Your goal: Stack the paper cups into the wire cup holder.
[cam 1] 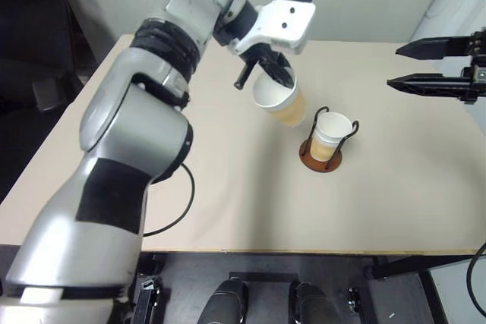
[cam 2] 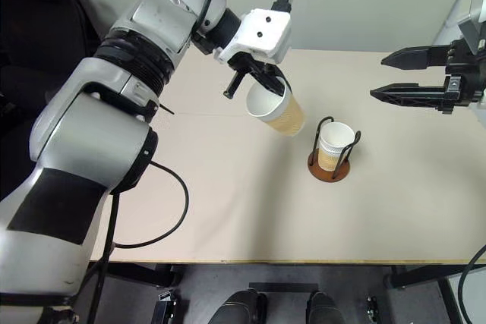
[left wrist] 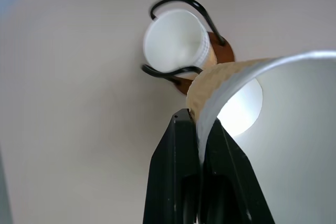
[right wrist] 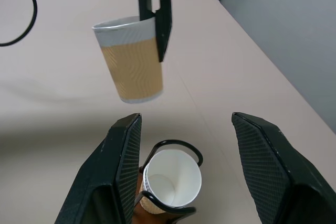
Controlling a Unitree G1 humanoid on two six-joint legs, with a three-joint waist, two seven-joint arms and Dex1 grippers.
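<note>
Left eye view: left tool (cam 1: 281, 75) pinching tilted paper cup (cam 1: 279, 99) by its rim above surface (cam 1: 228, 202), beside cup-filled wire holder (cam 1: 322, 146); right tool (cam 1: 395, 66) open, empty; tilt risks snagging wires, toppling holder.

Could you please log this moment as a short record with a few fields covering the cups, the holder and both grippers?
held cup: paper cup, tilted, in the air, pinched at its rim
left gripper: shut on that cup's wall
holder: wire cup holder on the table, one cup upright inside it
right gripper: open, empty, off to the side of the holder
step left: lower the held cup into the cup in the holder
</note>
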